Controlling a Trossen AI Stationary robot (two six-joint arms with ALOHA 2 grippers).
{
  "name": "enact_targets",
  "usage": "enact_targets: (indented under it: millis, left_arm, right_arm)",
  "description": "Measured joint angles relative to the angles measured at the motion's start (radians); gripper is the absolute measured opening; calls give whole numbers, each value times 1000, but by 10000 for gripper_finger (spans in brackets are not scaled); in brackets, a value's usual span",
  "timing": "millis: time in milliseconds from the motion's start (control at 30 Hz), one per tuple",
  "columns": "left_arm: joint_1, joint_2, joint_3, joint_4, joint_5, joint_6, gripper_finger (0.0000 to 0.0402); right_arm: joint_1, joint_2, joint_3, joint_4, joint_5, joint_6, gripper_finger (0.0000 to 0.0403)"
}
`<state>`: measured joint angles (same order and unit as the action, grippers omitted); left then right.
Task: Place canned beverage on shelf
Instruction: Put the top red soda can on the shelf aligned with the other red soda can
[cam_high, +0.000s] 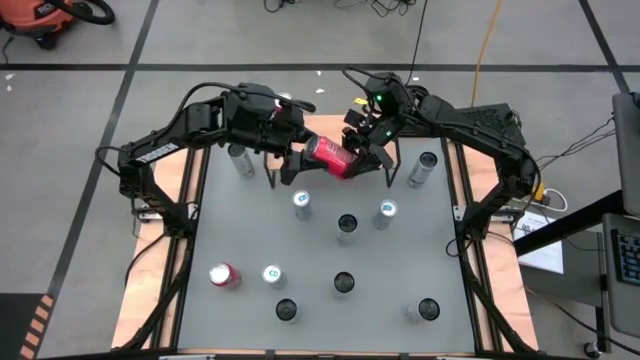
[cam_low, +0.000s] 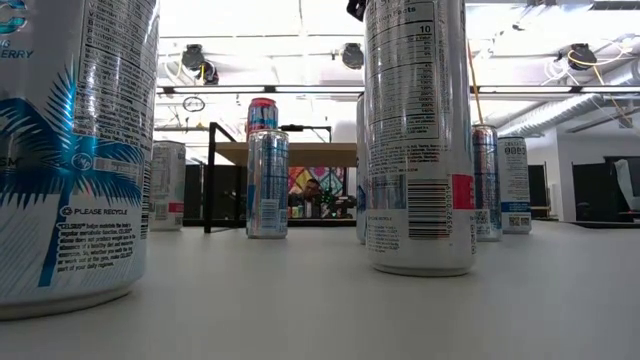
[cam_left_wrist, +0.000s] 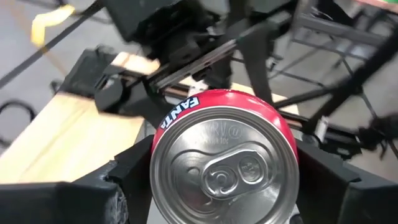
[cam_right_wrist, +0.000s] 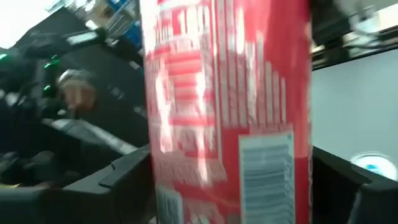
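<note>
Overhead view: even, soft light, faint shadows on the grey table (cam_high: 250, 240). Low view: ceiling lights (cam_low: 300, 25) blown out white, backlighting the near cans (cam_low: 70, 150), which are slightly soft. Right wrist: heavy motion blur, red can (cam_right_wrist: 224, 106) smeared. Left wrist: can top sharp with glare, background blurred.

Shelf (cam_high: 330, 150) mostly hidden under both arms in high view; only thin black legs and part of the tan top visible. Red can (cam_left_wrist: 225, 158) cut off by bottom edge in left wrist view; same can blurred in right wrist view, label unreadable, top and base out of frame. In low view, 2 near cans (cam_low: 75, 150) cropped by top edge, blocking much of table behind. Figure in far room too small to make out.
</note>
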<state>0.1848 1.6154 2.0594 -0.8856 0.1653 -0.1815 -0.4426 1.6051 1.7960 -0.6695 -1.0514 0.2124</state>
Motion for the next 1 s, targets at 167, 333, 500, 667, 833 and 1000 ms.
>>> enact_targets:
  millis: [167, 333, 500, 667, 833, 1000]
  left_arm:
    - [19, 3, -2, -27, -47, -136, 283]
    - [42, 2, -1, -122, -142, -305, 283]
    - [80, 2, -1, -230, -168, -487, 283]
    - [106, 2, -1, -314, -206, -613, 283]
    - [129, 2, 6, -353, -249, -737, 283]
    - [163, -1, 26, -437, -255, -766, 283]
  right_arm:
    - [-17, -13, 0, 1, 139, -45, 339]
    - [-24, -34, 0, 29, 357, -123, 345]
    - [-24, -49, 1, 52, 478, -174, 344]
    - [-24, -48, 1, 53, 480, -176, 344]
    - [-18, -39, 0, 53, 548, -183, 344]
    - [-4, -40, 0, 50, 665, -220, 343]
